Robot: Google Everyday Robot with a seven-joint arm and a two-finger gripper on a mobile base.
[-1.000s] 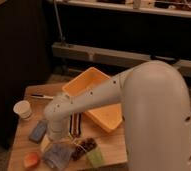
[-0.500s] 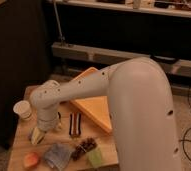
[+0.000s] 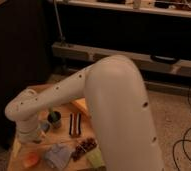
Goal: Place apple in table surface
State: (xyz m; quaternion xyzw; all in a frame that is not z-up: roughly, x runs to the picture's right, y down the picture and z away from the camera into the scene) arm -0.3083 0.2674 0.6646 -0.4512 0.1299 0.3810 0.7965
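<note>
Since the apple sits on the table surface at its near corner, just below the gripper — jaws spread, nothing in them — drop straight down. Centre on it, clear of the blue-grey bag beside it.

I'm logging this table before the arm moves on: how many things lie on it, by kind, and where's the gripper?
Fruit: 2 (apple, grape bunch)
Containers: 2 (orange bin, dark cup)
Dark sticks: 2
Soft packets: 3 (2 bluish packets, green packet)
Total: 9
The gripper hangs low over the table surface, left side, near the apple.
</note>
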